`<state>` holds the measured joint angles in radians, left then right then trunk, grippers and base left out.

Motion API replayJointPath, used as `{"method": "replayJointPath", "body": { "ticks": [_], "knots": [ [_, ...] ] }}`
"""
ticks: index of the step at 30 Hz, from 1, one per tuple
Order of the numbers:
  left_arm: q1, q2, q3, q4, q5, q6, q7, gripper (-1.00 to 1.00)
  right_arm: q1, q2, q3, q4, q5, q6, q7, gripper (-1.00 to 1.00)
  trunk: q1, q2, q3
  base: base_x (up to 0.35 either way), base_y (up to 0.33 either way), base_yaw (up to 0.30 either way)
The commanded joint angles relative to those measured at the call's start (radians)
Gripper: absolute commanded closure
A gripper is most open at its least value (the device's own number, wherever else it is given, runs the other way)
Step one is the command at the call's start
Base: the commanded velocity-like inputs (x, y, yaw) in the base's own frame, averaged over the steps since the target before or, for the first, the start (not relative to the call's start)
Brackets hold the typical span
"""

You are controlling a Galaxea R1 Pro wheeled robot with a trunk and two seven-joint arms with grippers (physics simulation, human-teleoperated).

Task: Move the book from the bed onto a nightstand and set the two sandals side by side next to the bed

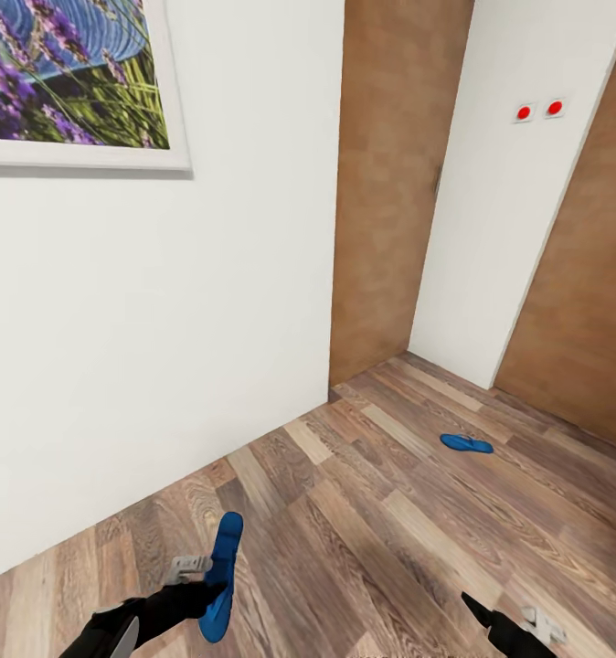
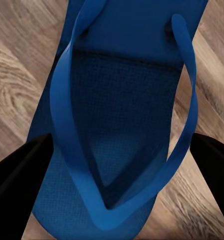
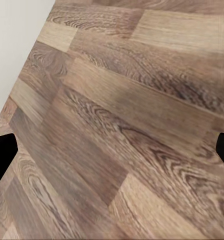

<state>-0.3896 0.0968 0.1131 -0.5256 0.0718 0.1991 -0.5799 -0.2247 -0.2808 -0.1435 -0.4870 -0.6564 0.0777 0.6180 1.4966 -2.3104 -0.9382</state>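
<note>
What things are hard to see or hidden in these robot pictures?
- Bright blue flip-flop in the left gripper: its toe and heel are cut off by the left wrist view's edges.
- Second blue flip-flop lying on the wood-plank floor: too small in the head view to make out its straps.
- Right gripper: cut off by the head view's bottom edge.
- Framed lavender picture: cropped by the head view's top-left corner.

Both flip-flops are bright blue: one (image 1: 220, 578) at the lower left of the head view, the other (image 1: 466, 444) right of centre, the near one's footbed (image 2: 122, 130) showing a fine woven texture. The floor (image 1: 372, 539) is mixed light and dark brown wood-grain planks; walls (image 1: 162, 320) are plain white, with tan-brown panels (image 1: 386, 183). A white-framed picture (image 1: 70, 73) at upper left shows purple flowers, green stems and blue; two red dots (image 1: 538, 111) sit at upper right.
</note>
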Motion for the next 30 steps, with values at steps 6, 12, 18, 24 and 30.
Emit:
{"method": "replayJointPath", "body": {
  "ticks": [6,12,18,24,30],
  "knots": [
    [0.000,0.000,0.003,-0.001,0.008,0.008,-0.005,1.00,-0.001,0.000,-0.002,0.000,-0.009,0.008,0.005,-1.00,0.000,0.000,-0.001,0.000,0.000,-0.282],
    [0.000,0.000,0.003,-0.001,0.008,0.008,-0.005,1.00,-0.001,0.000,-0.002,0.001,-0.009,0.008,0.005,-1.00,0.000,0.000,-0.001,0.000,0.000,-0.259],
    [0.000,0.000,0.003,-0.001,0.008,0.008,-0.005,1.00,-0.001,0.001,-0.002,0.001,-0.009,0.008,0.005,-1.00,0.000,0.000,-0.001,0.000,0.000,-0.066],
    [0.000,0.000,0.003,-0.001,0.008,0.008,-0.005,1.00,-0.001,0.002,-0.002,0.001,-0.009,0.008,0.005,-1.00,0.000,0.000,-0.001,0.000,0.000,-0.005],
    [0.000,0.000,0.003,-0.001,0.008,0.008,-0.005,1.00,-0.001,0.002,-0.002,0.001,-0.009,0.008,0.005,-1.00,0.000,0.000,-0.001,0.000,0.000,0.000]
  ]
}}
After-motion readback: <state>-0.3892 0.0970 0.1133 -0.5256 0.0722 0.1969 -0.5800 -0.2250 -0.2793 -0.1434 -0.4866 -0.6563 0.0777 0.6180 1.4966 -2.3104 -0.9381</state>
